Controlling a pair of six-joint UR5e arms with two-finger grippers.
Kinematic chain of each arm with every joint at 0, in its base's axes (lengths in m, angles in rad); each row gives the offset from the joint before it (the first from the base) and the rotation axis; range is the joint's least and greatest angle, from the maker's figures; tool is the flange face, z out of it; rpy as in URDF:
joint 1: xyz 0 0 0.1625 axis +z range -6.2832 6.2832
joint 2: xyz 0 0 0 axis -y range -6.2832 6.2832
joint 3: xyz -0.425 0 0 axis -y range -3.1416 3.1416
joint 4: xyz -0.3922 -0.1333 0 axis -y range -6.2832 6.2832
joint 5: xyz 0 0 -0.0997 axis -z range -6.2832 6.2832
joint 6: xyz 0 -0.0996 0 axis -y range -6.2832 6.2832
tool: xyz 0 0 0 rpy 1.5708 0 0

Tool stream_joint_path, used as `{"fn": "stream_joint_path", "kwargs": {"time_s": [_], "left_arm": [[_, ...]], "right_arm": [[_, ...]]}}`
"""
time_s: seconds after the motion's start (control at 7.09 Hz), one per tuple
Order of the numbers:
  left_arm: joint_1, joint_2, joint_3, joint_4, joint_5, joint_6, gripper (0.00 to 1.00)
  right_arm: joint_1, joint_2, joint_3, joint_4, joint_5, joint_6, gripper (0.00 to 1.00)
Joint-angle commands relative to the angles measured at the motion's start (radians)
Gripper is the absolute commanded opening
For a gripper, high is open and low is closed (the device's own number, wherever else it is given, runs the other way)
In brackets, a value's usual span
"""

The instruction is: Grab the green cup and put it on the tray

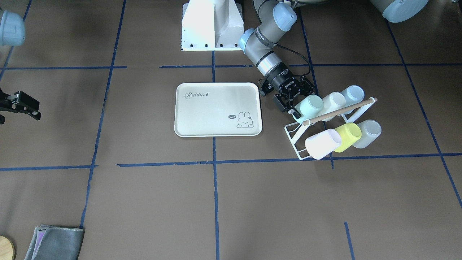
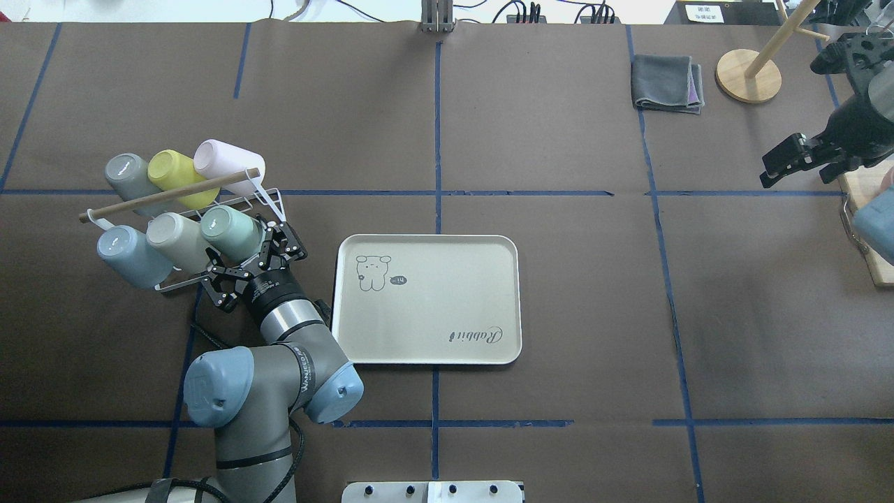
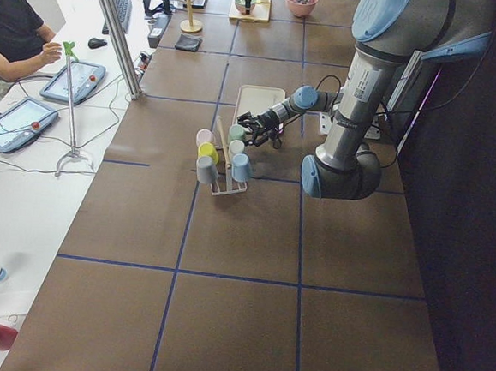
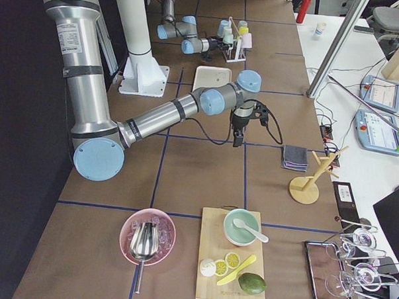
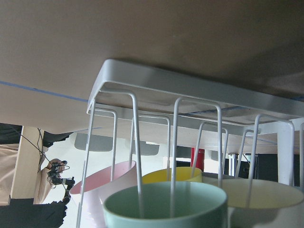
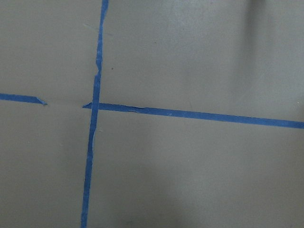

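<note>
The pale mint-green cup [image 1: 311, 105] hangs tilted upside down on a white wire rack [image 1: 296, 139], at the end nearest the tray. It also shows in the overhead view [image 2: 234, 230], and its rim fills the bottom of the left wrist view [image 5: 164, 206]. My left gripper [image 1: 301, 104] is open, with its fingers either side of the cup's open end [image 2: 244, 250]. The cream tray [image 1: 216, 90] lies flat and bare just beside the rack [image 2: 433, 321]. My right gripper [image 2: 786, 164] looks open and empty, hovering far off over bare table [image 1: 25, 106].
The rack has a wooden bar [image 2: 181, 190] and holds several other cups, among them yellow-green [image 1: 347, 136], pale pink [image 1: 322, 143], cream [image 1: 334, 103] and pale blue [image 1: 353, 94]. A grey cloth [image 2: 667, 84] and a wooden stand [image 2: 747, 73] are at the far right.
</note>
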Motion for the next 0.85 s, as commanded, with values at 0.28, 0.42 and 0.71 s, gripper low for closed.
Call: {"fn": "stream_joint_path", "kwargs": {"time_s": [0.28,0.42,0.71], "left_arm": [[-0.002,0.002,0.018,-0.014,0.000,0.000,0.99],[-0.002,0.002,0.018,-0.018,0.000,0.003,0.99],[-0.004,0.002,0.018,-0.018,0.000,0.003,0.98]], "right_arm": [[0.001,0.001,0.000,0.001,0.000,0.000,1.00],[0.002,0.001,0.000,-0.001,0.000,0.000,1.00],[0.004,0.001,0.000,-0.001,0.000,0.000,1.00]]}}
